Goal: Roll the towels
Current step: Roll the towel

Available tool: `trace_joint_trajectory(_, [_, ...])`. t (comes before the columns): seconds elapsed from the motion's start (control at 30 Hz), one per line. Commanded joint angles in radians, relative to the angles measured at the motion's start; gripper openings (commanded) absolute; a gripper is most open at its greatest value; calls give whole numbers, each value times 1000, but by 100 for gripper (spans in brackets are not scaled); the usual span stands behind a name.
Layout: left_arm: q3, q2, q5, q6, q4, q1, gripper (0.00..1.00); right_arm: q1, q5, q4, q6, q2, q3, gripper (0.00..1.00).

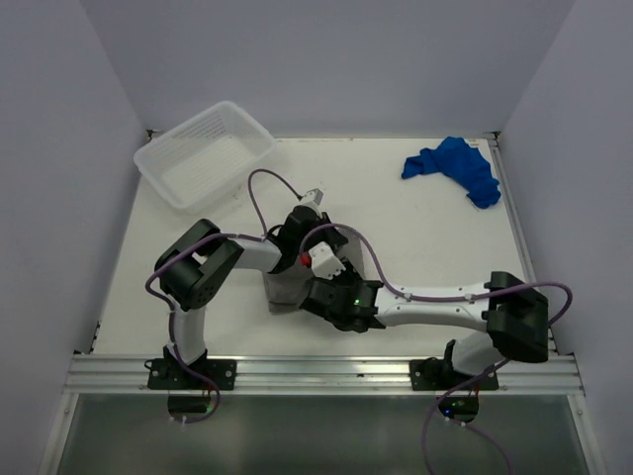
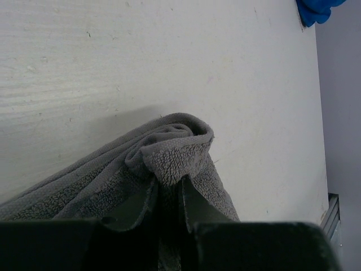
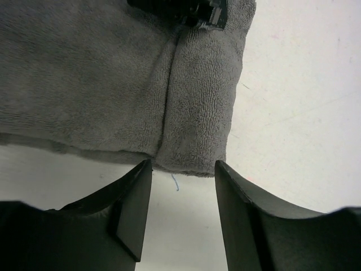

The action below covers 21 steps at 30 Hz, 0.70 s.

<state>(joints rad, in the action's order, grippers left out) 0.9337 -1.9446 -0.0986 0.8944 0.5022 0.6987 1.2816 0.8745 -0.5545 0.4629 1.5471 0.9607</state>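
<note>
The grey towel (image 1: 281, 293) lies folded near the front middle of the table, mostly under both arms. My left gripper (image 2: 169, 185) is shut on a bunched fold of the grey towel (image 2: 169, 148). In the right wrist view, my right gripper (image 3: 183, 169) stands open just off the near edge of the grey towel (image 3: 101, 84), with only bare table between its fingers. The left gripper's black tip (image 3: 186, 11) rests on the towel's far side. The blue towel (image 1: 455, 168) lies crumpled at the back right, and its corner (image 2: 316, 10) shows in the left wrist view.
A translucent white ribbed basket (image 1: 203, 153) sits at the back left. Grey walls close in the table on three sides. A metal rail (image 1: 316, 371) runs along the front edge by the arm bases.
</note>
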Motion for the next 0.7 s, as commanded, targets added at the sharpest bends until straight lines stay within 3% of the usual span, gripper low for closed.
trace_joint_trajectory(0.0, [-38, -8, 88, -57, -53, -21, 0, -17, -78, 27, 45, -128, -19, 53])
trace_joint_trajectory(0.13, [-44, -11, 88, -55, -48, -21, 0, -65, -143, 71, 89, -255, -62, 53])
trace_joint_trajectory(0.3, [-65, -5, 88, -57, -31, -21, 0, -299, -446, 211, 201, -448, -209, 55])
trace_joint_trajectory(0.5, [-78, -4, 91, -58, -18, -18, 0, -519, -757, 370, 321, -470, -321, 59])
trace_joint_trajectory(0.67, [-81, -5, 88, -57, -8, -16, 0, -577, -832, 453, 353, -424, -378, 60])
